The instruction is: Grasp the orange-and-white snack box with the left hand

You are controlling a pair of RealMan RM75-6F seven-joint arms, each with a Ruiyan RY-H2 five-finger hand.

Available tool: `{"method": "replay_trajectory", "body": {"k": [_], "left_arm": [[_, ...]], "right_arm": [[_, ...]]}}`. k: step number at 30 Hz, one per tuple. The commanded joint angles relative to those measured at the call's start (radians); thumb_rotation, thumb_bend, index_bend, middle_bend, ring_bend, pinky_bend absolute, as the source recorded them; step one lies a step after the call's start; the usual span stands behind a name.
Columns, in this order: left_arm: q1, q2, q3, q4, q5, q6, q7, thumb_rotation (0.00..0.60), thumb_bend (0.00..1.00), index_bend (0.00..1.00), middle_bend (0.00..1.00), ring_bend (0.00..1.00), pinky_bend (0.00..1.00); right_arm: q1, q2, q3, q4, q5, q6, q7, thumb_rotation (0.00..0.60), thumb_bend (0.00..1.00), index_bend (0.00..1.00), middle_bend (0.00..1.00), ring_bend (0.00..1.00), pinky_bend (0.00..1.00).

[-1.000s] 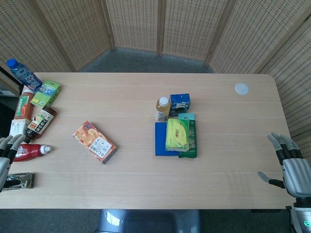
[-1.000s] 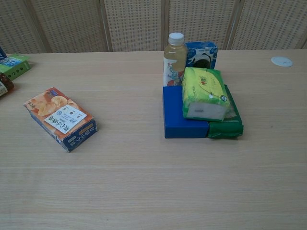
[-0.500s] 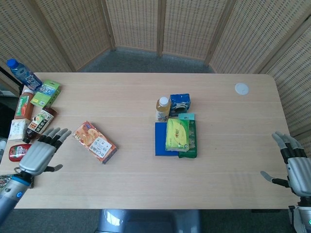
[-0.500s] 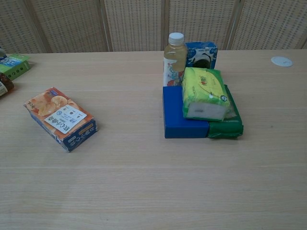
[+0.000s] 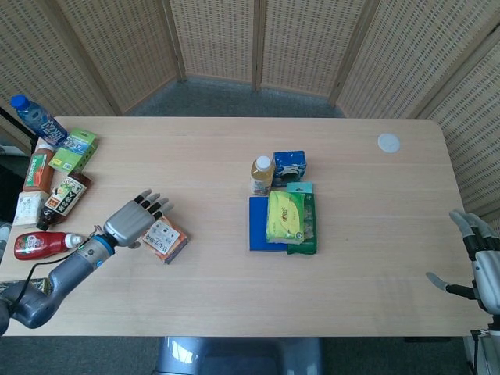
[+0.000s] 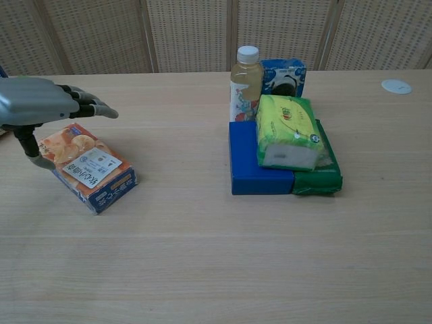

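Note:
The orange-and-white snack box (image 5: 166, 238) (image 6: 91, 169) lies flat on the table at the left, its long side running diagonally. My left hand (image 5: 133, 219) (image 6: 42, 106) hovers over the box's far end with fingers stretched out and apart, holding nothing; the chest view shows a gap between palm and box, with the thumb hanging down beside the box's left edge. My right hand (image 5: 483, 262) sits off the table's right edge, fingers spread, empty.
A blue box (image 5: 261, 224), a yellow-green pack (image 5: 285, 216), a green packet (image 5: 308, 226), a juice bottle (image 5: 262, 175) and a blue carton (image 5: 289, 166) cluster at table centre. Bottles and packets (image 5: 56, 173) crowd the left edge, with a red bottle (image 5: 43, 245) near my left forearm. A white disc (image 5: 388, 143) lies far right.
My left hand has swept rightward from the table's left edge to above the snack box, and now shows in the chest view. The right hand has drifted slightly further right.

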State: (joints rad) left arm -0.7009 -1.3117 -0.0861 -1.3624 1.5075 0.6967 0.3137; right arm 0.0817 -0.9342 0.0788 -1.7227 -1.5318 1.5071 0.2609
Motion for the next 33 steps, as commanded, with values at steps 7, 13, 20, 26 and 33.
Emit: {"method": "replay_trajectory", "body": {"k": [7, 13, 20, 26, 33], "left_arm": [[-0.056, -0.063, 0.003, 0.017, -0.123, -0.059, 0.177, 0.600, 0.00, 0.00, 0.00, 0.00, 0.00], [-0.070, -0.063, 0.015, -0.013, -0.207, -0.065, 0.248, 0.600, 0.00, 0.00, 0.00, 0.00, 0.00], [-0.081, -0.043, 0.044, -0.036, -0.257, -0.059, 0.297, 0.600, 0.00, 0.00, 0.00, 0.00, 0.00], [-0.094, -0.062, 0.071, -0.016, -0.297, -0.066, 0.321, 0.600, 0.00, 0.00, 0.00, 0.00, 0.00], [-0.106, -0.082, 0.097, -0.002, -0.322, -0.055, 0.342, 0.600, 0.00, 0.00, 0.00, 0.00, 0.00]], "right_arm": [[-0.004, 0.013, 0.011, 0.002, 0.018, 0.001, 0.049, 0.600, 0.00, 0.00, 0.00, 0.00, 0.00], [-0.006, 0.020, 0.016, 0.002, 0.028, 0.001, 0.070, 0.600, 0.00, 0.00, 0.00, 0.00, 0.00], [-0.005, 0.018, 0.014, -0.001, 0.025, -0.004, 0.059, 0.600, 0.00, 0.00, 0.00, 0.00, 0.00], [-0.009, 0.021, 0.016, -0.006, 0.026, 0.002, 0.062, 0.600, 0.00, 0.00, 0.00, 0.00, 0.00], [-0.007, 0.021, 0.014, -0.005, 0.022, -0.005, 0.063, 0.600, 0.00, 0.00, 0.00, 0.00, 0.00]]}}
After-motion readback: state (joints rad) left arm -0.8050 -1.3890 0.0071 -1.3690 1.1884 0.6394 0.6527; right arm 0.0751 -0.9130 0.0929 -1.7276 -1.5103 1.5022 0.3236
